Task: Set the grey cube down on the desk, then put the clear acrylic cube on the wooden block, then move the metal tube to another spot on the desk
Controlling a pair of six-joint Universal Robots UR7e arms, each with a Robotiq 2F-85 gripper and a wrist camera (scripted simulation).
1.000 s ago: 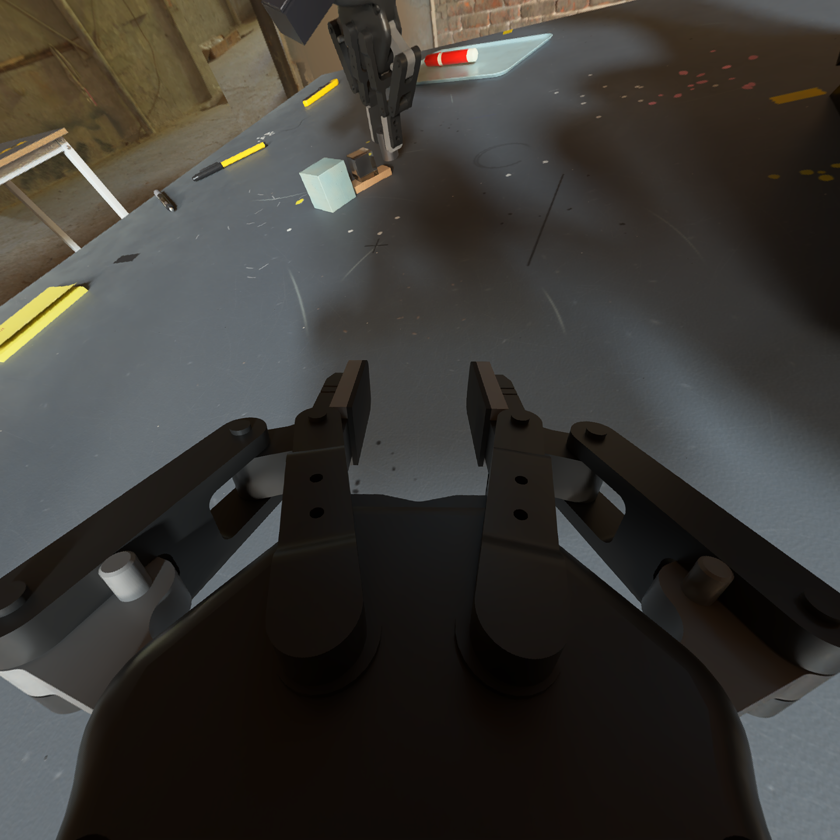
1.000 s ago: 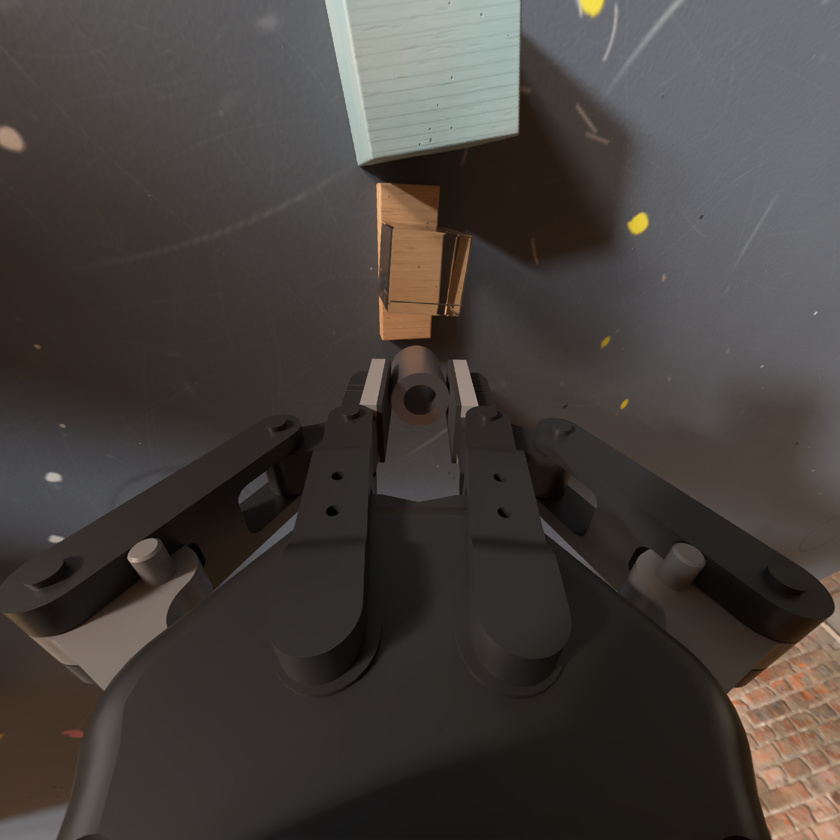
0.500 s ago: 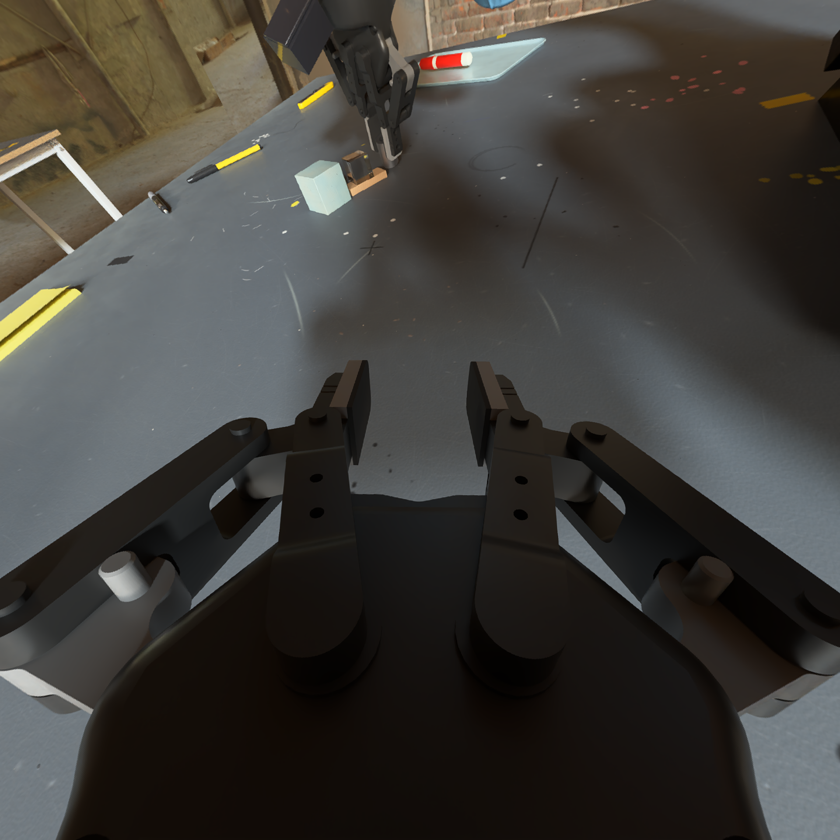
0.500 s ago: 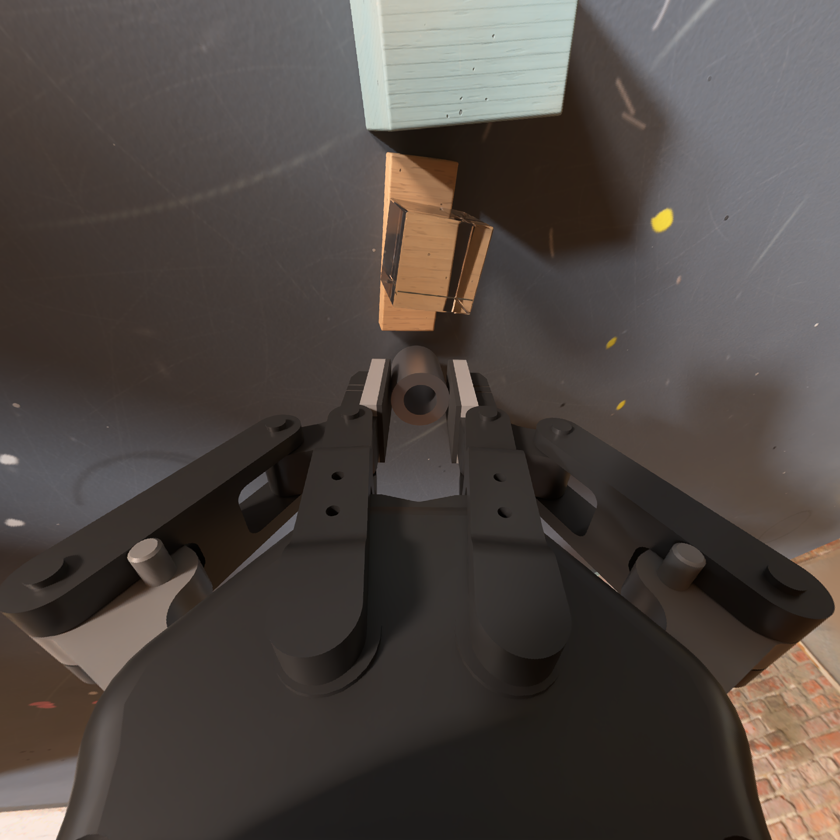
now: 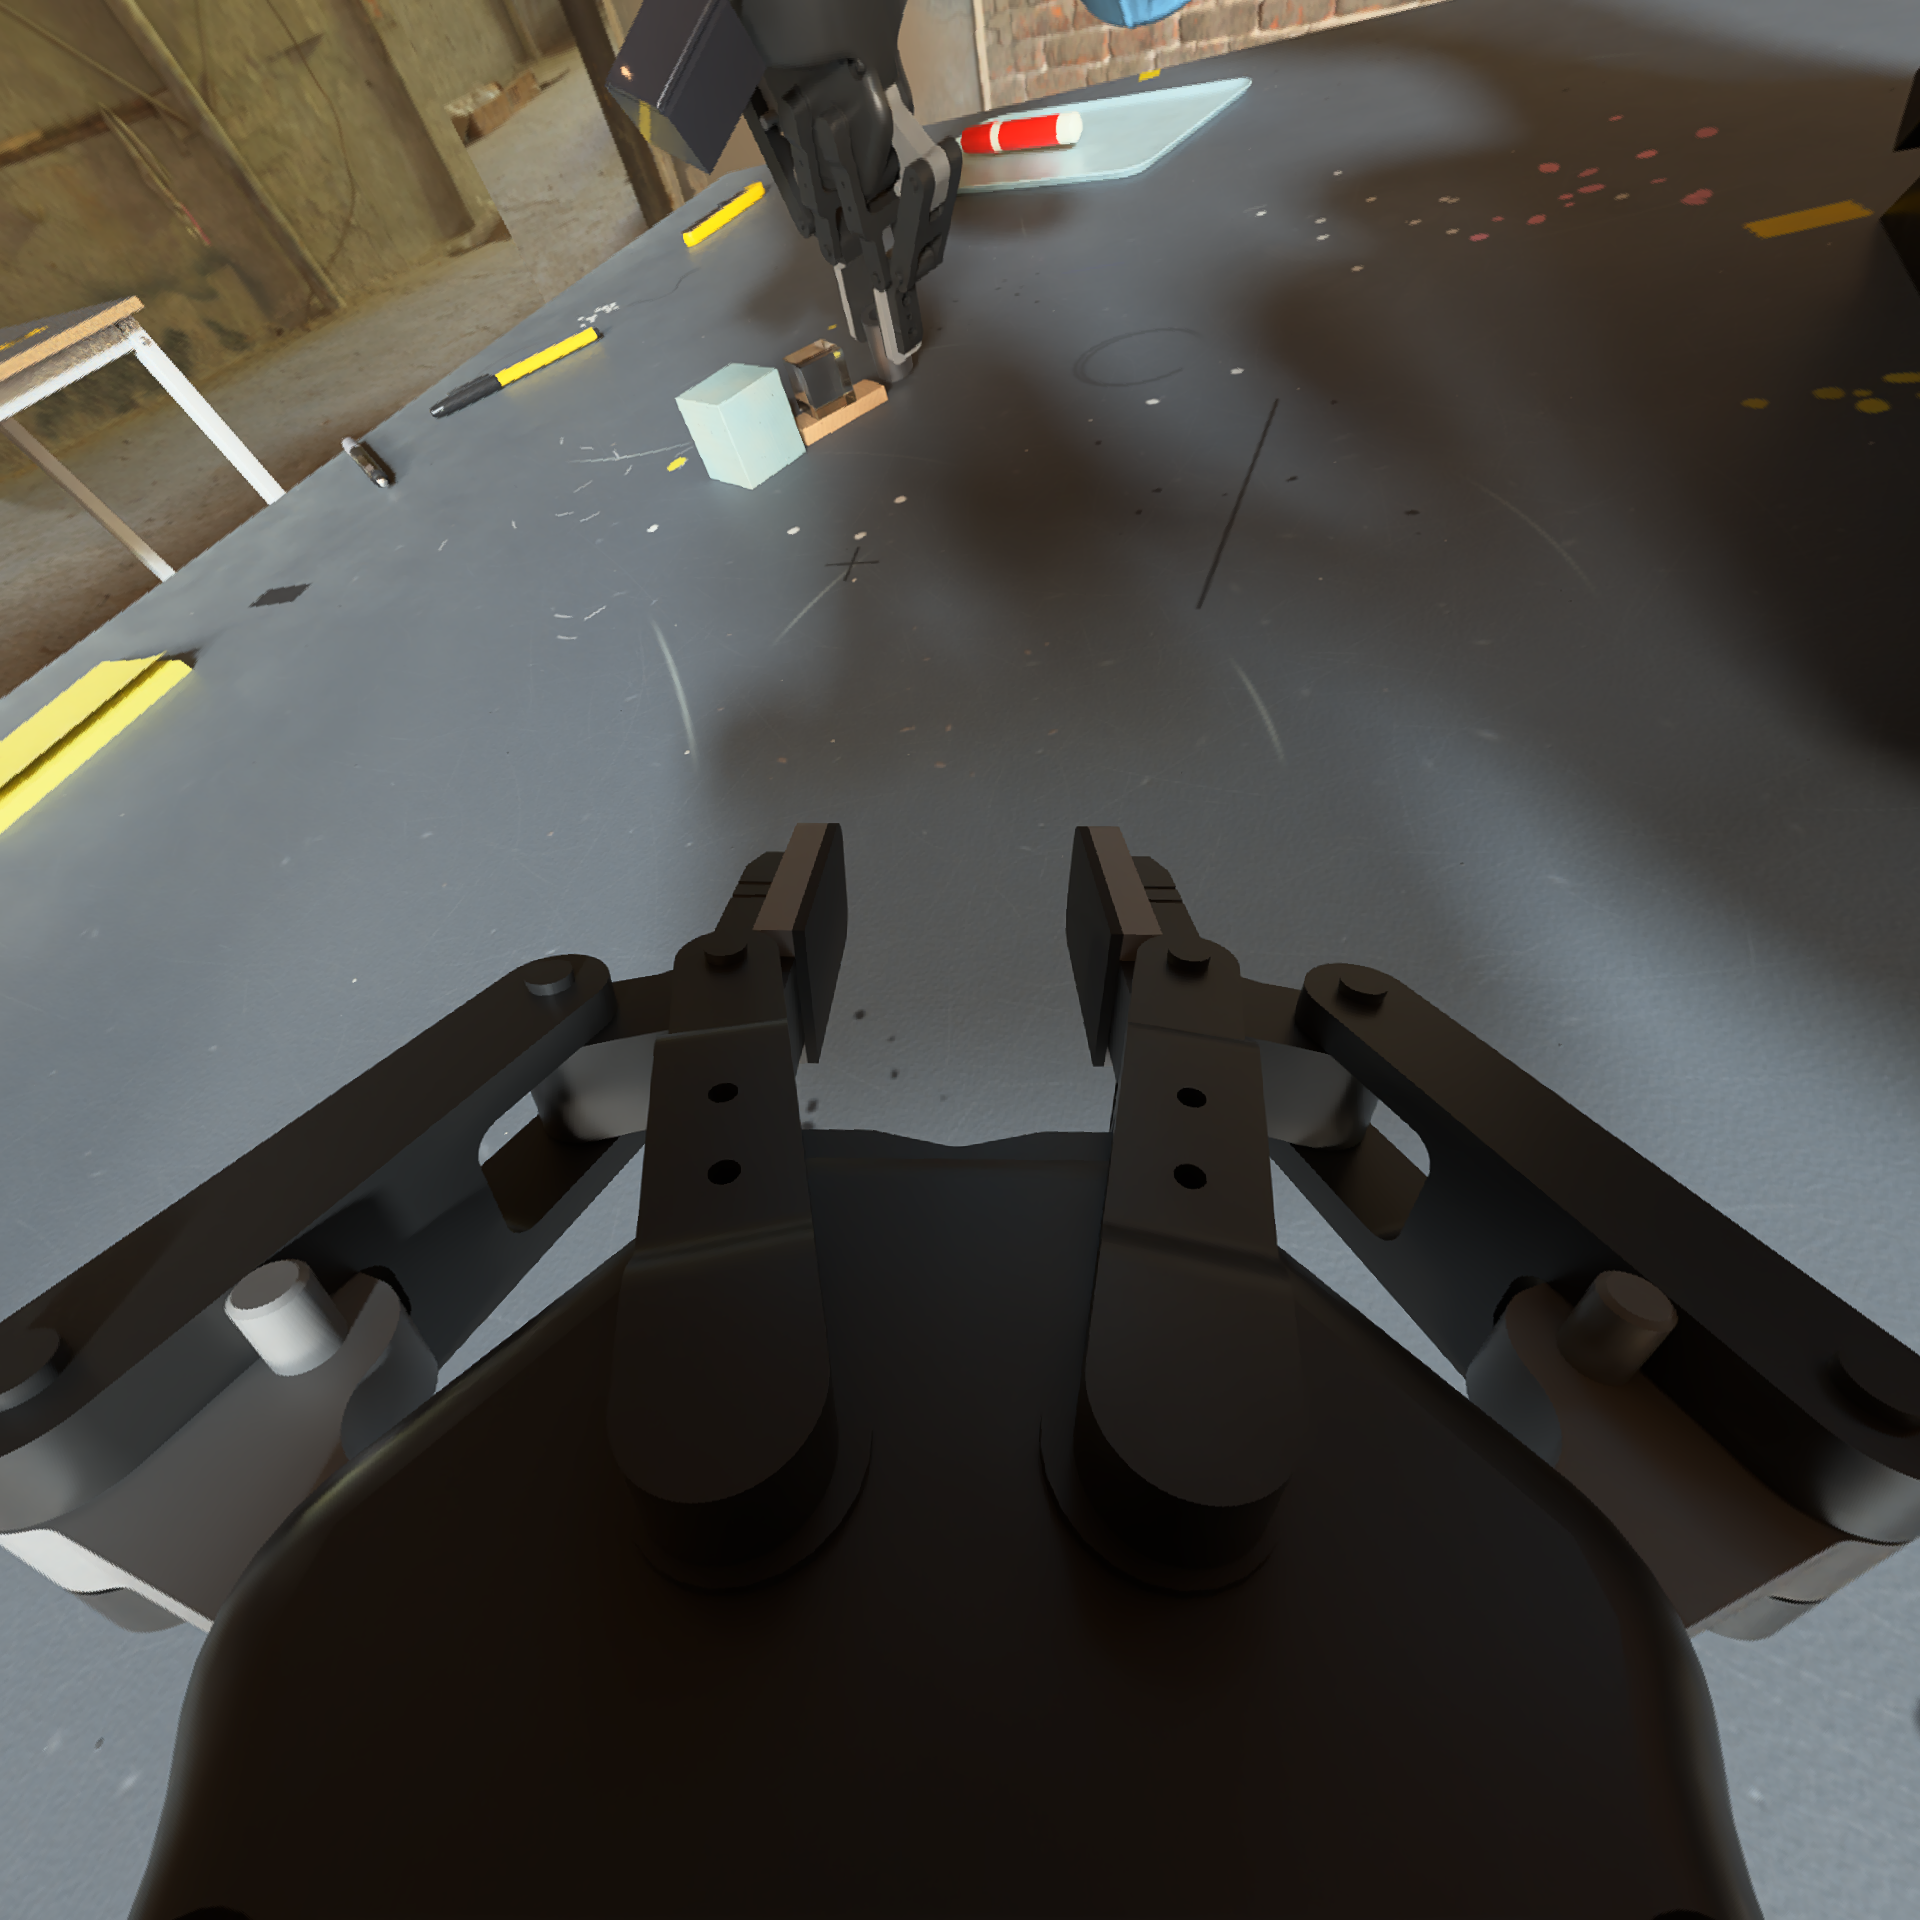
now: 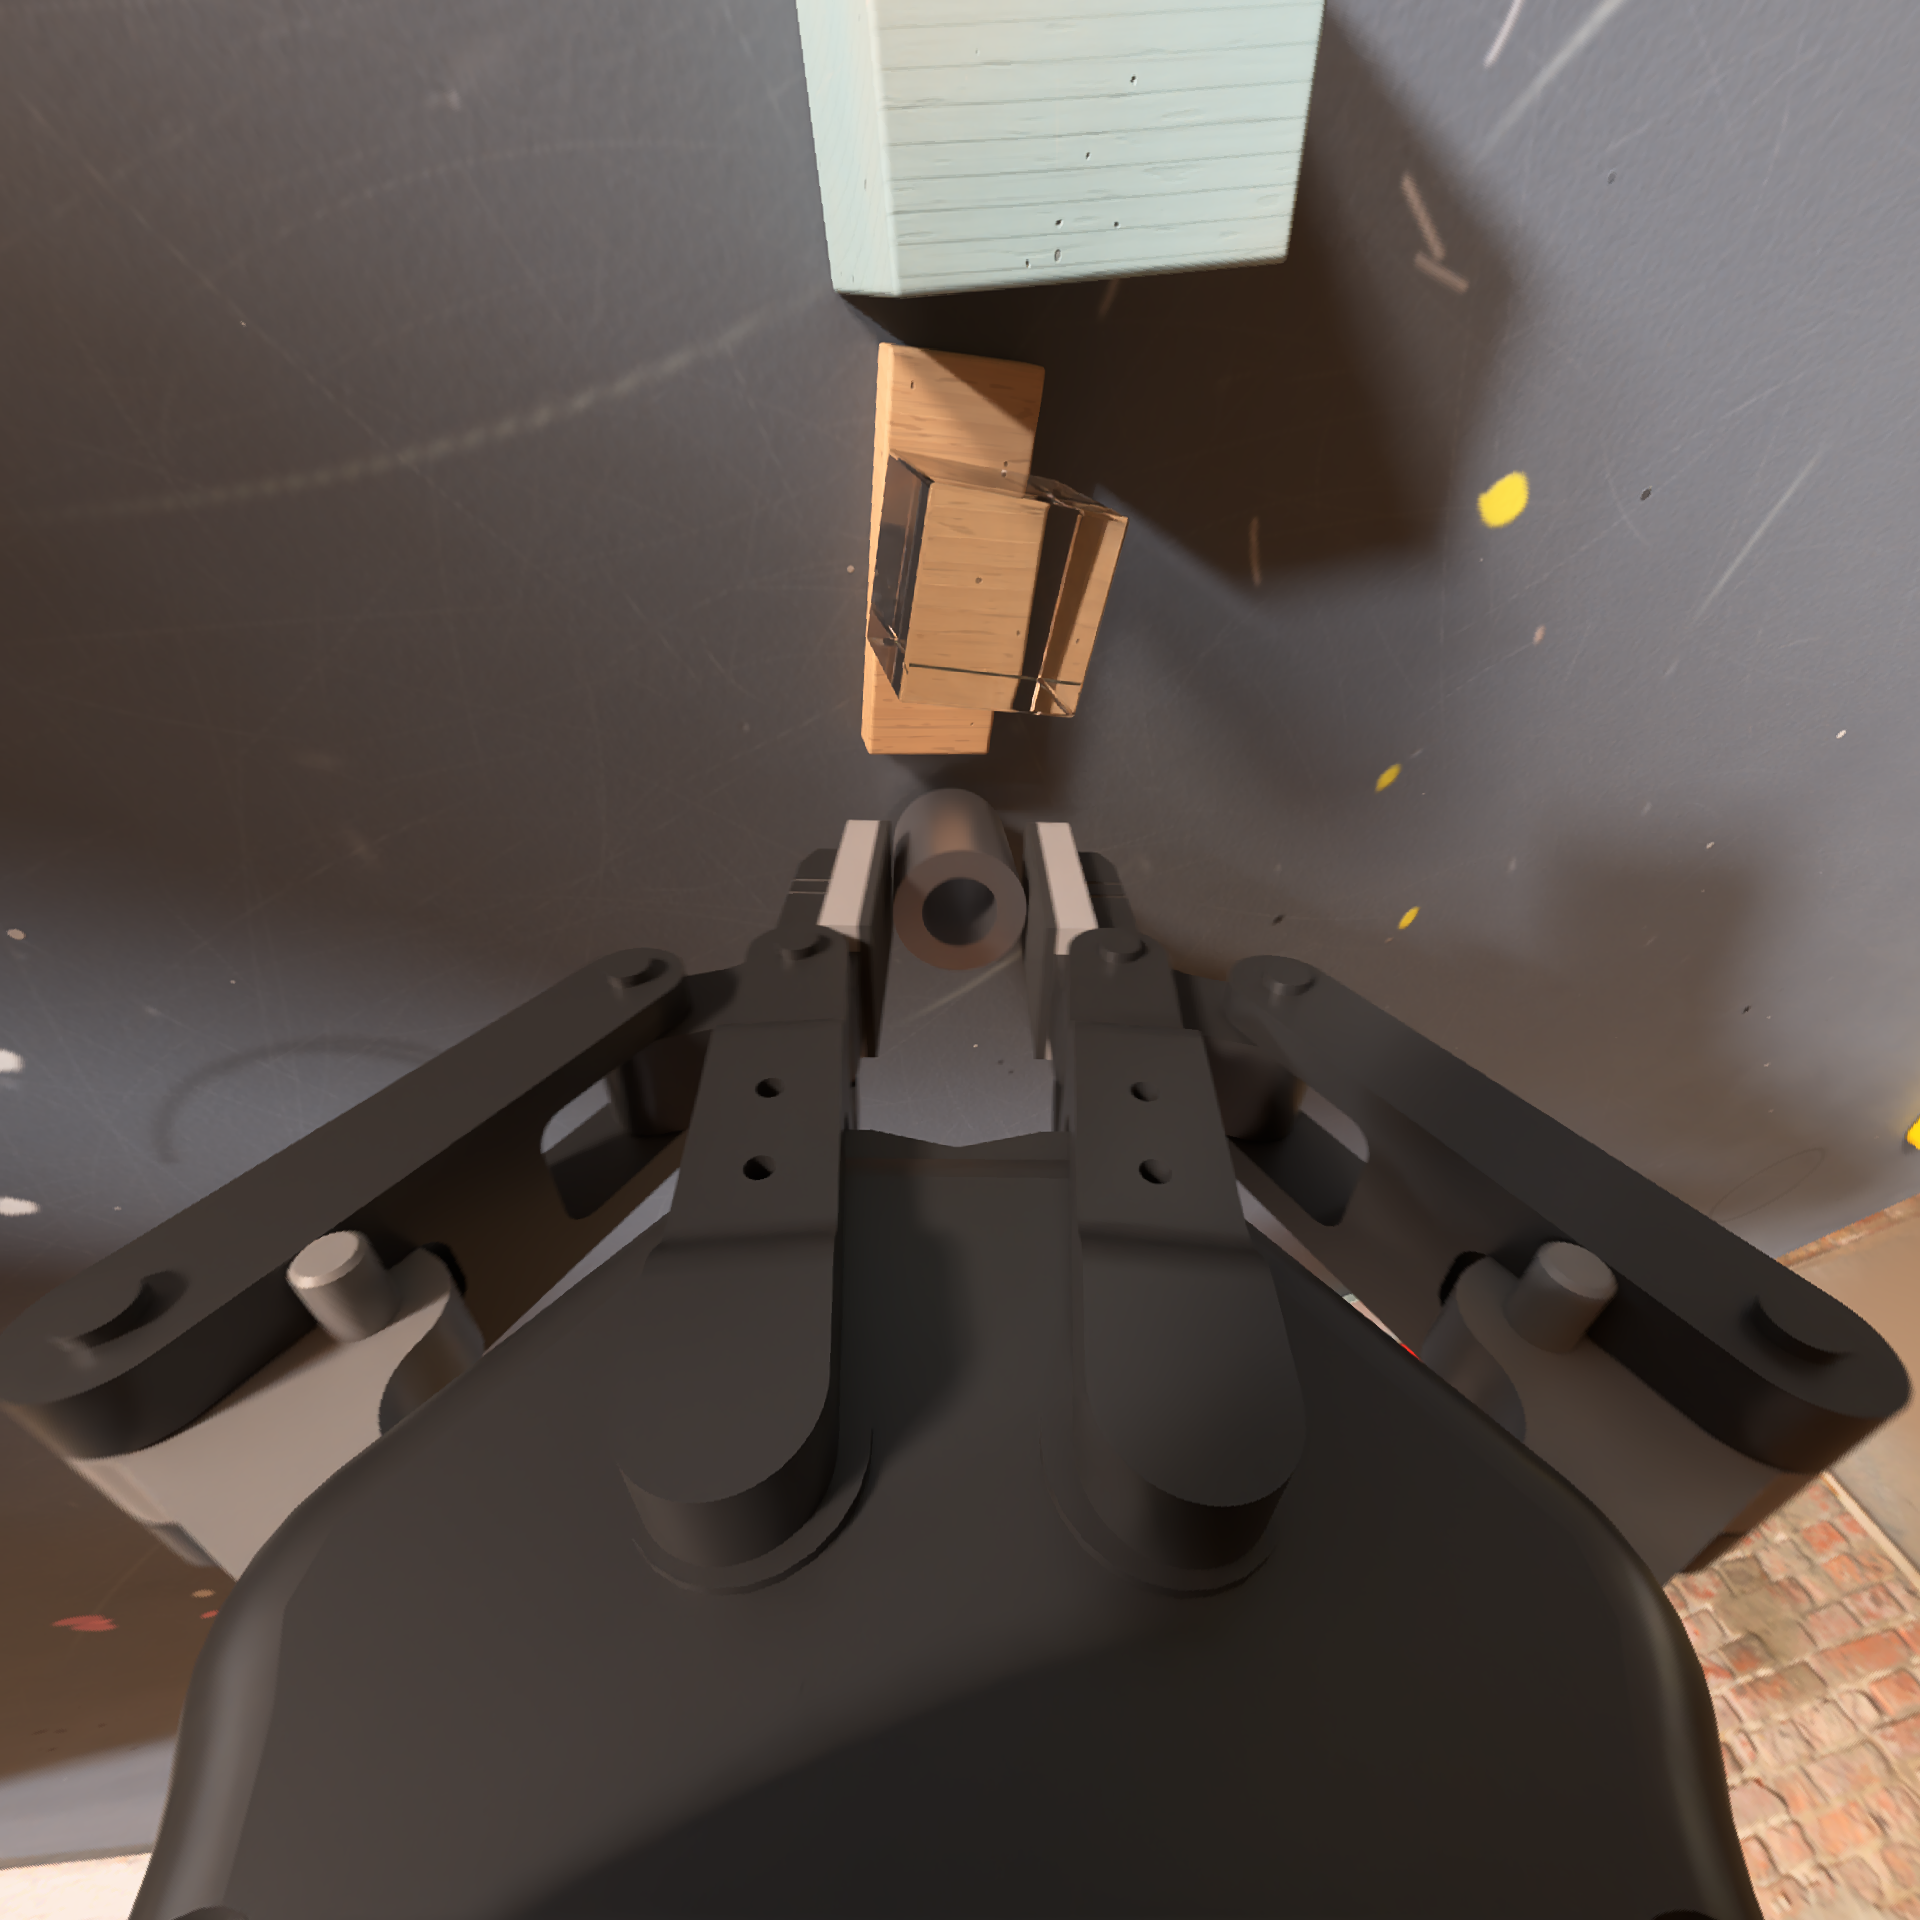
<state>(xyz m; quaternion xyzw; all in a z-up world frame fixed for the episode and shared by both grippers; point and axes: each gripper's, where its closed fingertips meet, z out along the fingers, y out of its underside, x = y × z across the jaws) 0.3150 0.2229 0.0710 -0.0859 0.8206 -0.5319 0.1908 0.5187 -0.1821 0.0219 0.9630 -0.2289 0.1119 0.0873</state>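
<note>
The pale grey cube (image 6: 1070,135) sits on the dark desk (image 6: 416,623). Just before it lies the wooden block (image 6: 956,405), with the clear acrylic cube (image 6: 987,582) on top, overhanging one side. My right gripper (image 6: 956,847) is shut on the upright metal tube (image 6: 958,904), next to the block's near end. In the left wrist view the cube (image 5: 740,424), the acrylic cube (image 5: 819,376), the block (image 5: 847,410) and the right gripper (image 5: 883,312) are far ahead. My left gripper (image 5: 956,883) is open and empty above bare desk.
A red cylinder (image 5: 1023,133) lies on a pale glassy tray (image 5: 1164,125) at the far end. A yellow and black marker (image 5: 520,369) and a small metal piece (image 5: 366,460) lie near the desk's left edge. A yellow strip (image 5: 83,727) marks that edge.
The right gripper has kept the tube and moved closer to the desk; the block and cubes look larger and have shifted right. The left gripper has barely moved.
</note>
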